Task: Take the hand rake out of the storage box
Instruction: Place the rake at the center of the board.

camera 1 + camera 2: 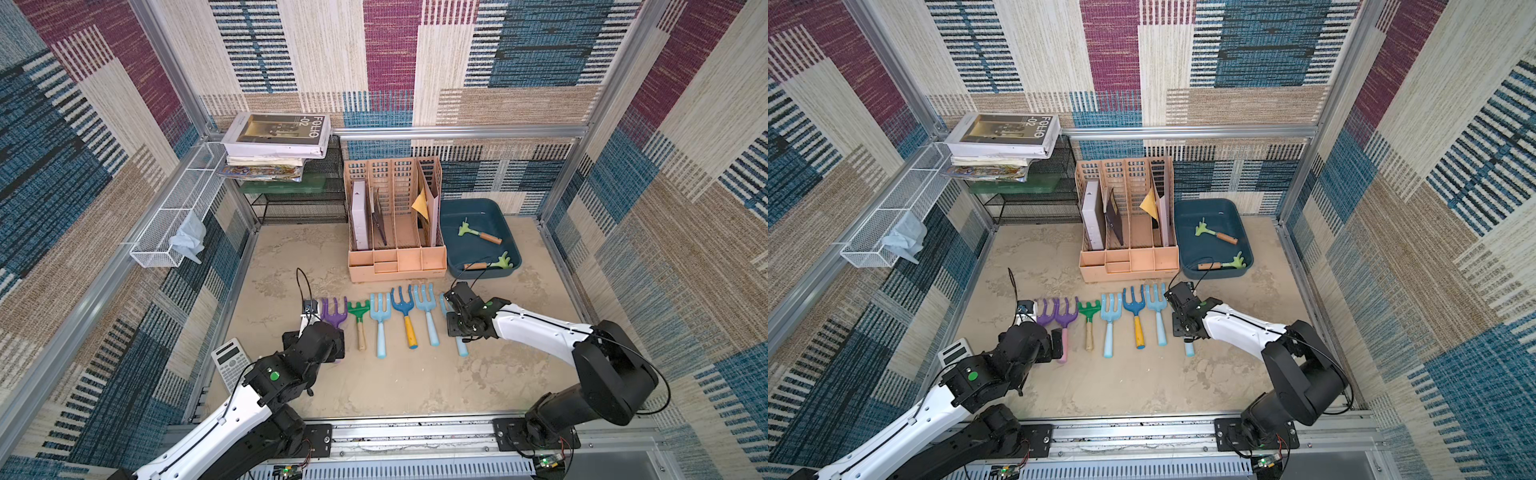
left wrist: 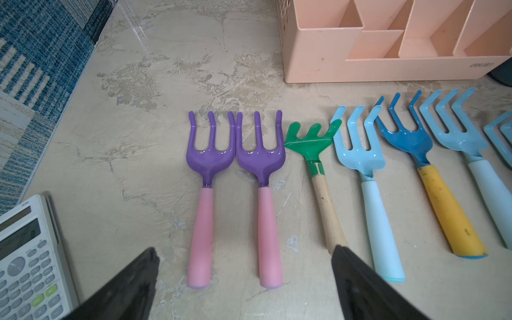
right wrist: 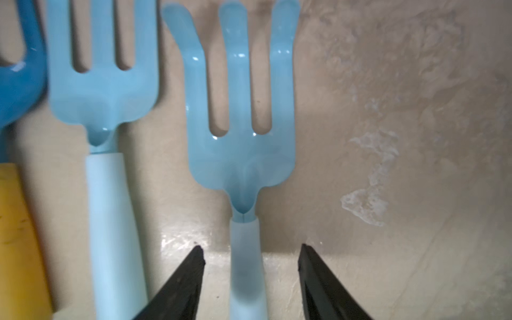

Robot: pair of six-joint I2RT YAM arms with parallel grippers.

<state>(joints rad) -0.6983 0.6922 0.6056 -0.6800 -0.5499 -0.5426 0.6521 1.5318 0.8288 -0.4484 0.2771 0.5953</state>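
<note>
- Right wrist view is soft with blur, and its edge cuts off the butt of the pale blue rake (image 3: 241, 155).
- In both top views the right gripper (image 3: 250, 252) and its wrist cover most of that rake, so only the handle end shows.
- In the left wrist view one black finger (image 2: 360, 282) hides the end of the dark green rake's (image 2: 310, 141) wooden handle, and the calculator (image 2: 25, 257) is cropped.
- The right gripper is partly spread and straddles the pale blue handle with a gap on each side, pinching nothing.
- The left gripper (image 2: 243, 252) is spread wide over the pink handles of two purple rakes (image 2: 210, 155) and holds nothing.
- The storage box (image 1: 471, 201) sits at the back right of the table (image 1: 395, 382), just beside the peach organiser (image 1: 395, 232).
- Two pale green hand rakes (image 1: 478, 234) lie apart inside the box.
</note>
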